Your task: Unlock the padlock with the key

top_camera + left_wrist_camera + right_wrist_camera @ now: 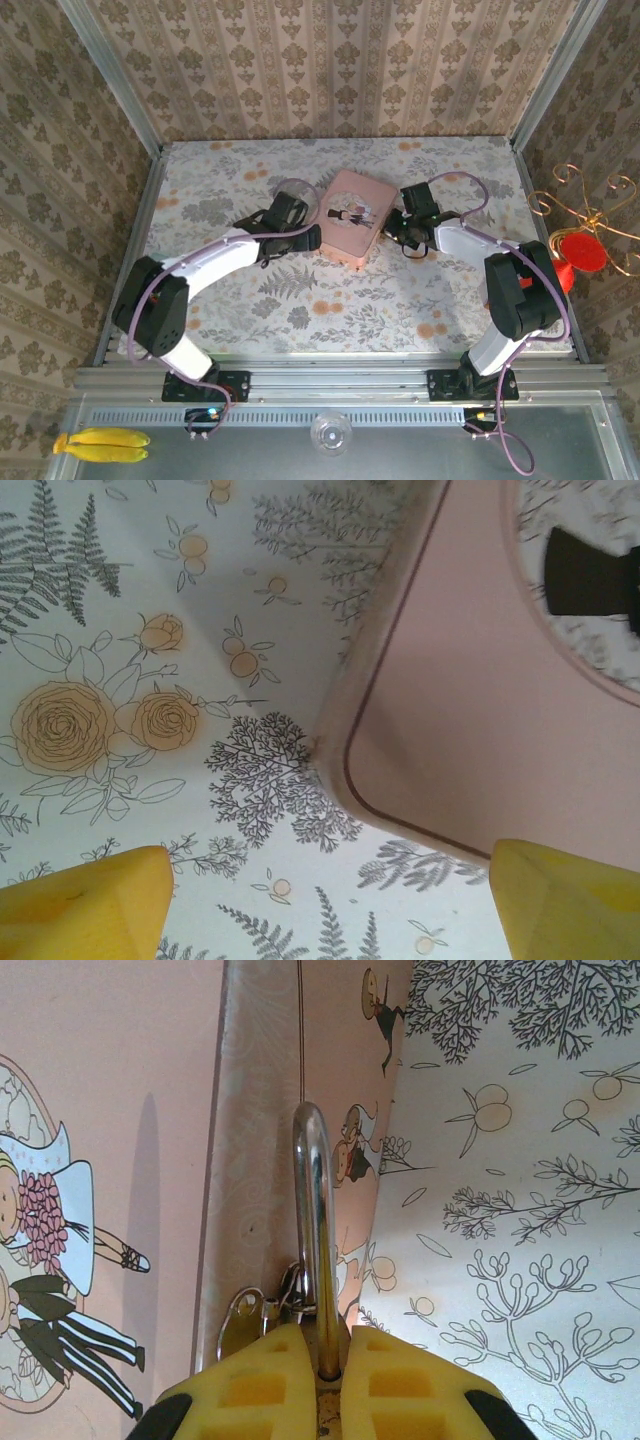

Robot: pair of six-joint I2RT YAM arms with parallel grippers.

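In the right wrist view my right gripper (327,1385) is shut on the padlock (327,1355). Only a sliver of its brass body shows between the yellow fingers (250,1390). Its silvery shackle (314,1230) stands straight out from them, against the side of the pink tin (120,1090). The small silvery key (238,1322) hangs on a ring at the shackle's foot, just left of it. From above, the right gripper (398,228) sits at the tin's right edge. My left gripper (330,910) is open wide over the tin's near corner (480,710), at the tin's left side (305,238).
The pink picture tin (352,215) lies mid-table between both grippers. Patterned walls close in the left, back and right. A red and gold wire ornament (583,252) sits by the right wall. A banana (103,444) and a clear dome (330,432) lie at the near rail.
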